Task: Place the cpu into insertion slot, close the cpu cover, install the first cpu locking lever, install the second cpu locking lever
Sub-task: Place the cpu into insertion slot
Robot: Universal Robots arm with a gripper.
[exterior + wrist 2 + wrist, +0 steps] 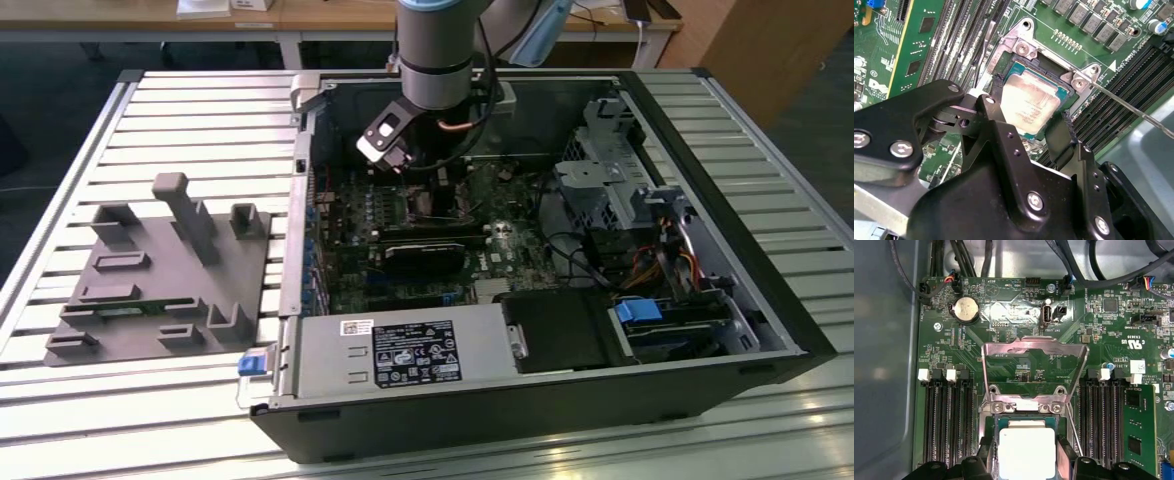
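The open computer case (534, 405) lay on its side on a slatted metal table (200, 100), and the arm (434, 50) reached down into it from above. Inside the case sat the green motherboard (400, 215), a power supply box (400, 355) along the near wall, and a drive cage (607, 150) towards the exterior view's right. In both wrist views the cpu (1029, 102) rested inside the insertion slot (1046, 64), its dull silver top facing up and the socket's dark edge showing around it. The gripper (1031, 107) hung directly over the socket, its two black fingers (999, 97) spread open on either side of the cpu, not pinching it. In the first wrist view the cpu cover (1035, 343) stood raised on its hinge just beyond the socket, with the board visible through its square cut-out. A thin metal lever (1134, 107) stuck out from one side of the socket, unlatched, and a second one (985, 47) ran along the other side. Rows of black memory slots (946, 425) flanked the socket, and a round coin battery (965, 309) sat in its holder farther up the board. A grey moulded fixture (160, 270) rested on the table at the exterior view's left, beside the case.
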